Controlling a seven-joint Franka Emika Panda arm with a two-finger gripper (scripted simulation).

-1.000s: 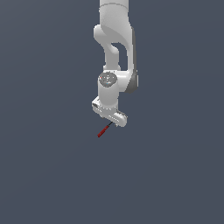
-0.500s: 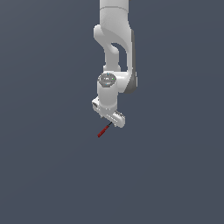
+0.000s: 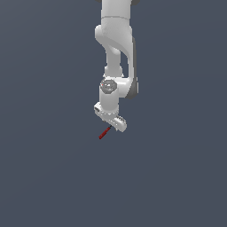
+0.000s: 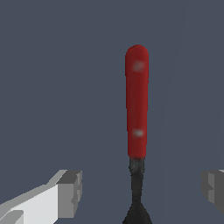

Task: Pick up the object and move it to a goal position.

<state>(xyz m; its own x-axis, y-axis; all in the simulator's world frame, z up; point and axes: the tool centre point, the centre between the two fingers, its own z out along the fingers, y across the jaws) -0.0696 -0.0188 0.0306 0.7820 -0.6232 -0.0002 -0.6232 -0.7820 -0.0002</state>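
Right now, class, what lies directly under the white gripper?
Under the gripper lies the red rod, its black end between the open fingers, touching neither. Around it is plain grey ground. The black end's tip runs out of the wrist view.

Rod (image 4: pixel 137 105) — red (black end); tool (image 4: pixel 140 192) white, grey pads (image 4: pixel 72 192).

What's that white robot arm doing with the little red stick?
The white robot arm's gripper is hanging right over a small red rod with a black end. It hasn't grabbed it. In the wrist view the two fingers are spread wide apart, and the rod lies between them with open space on both sides. It looks like it's lined up to pick the rod up.
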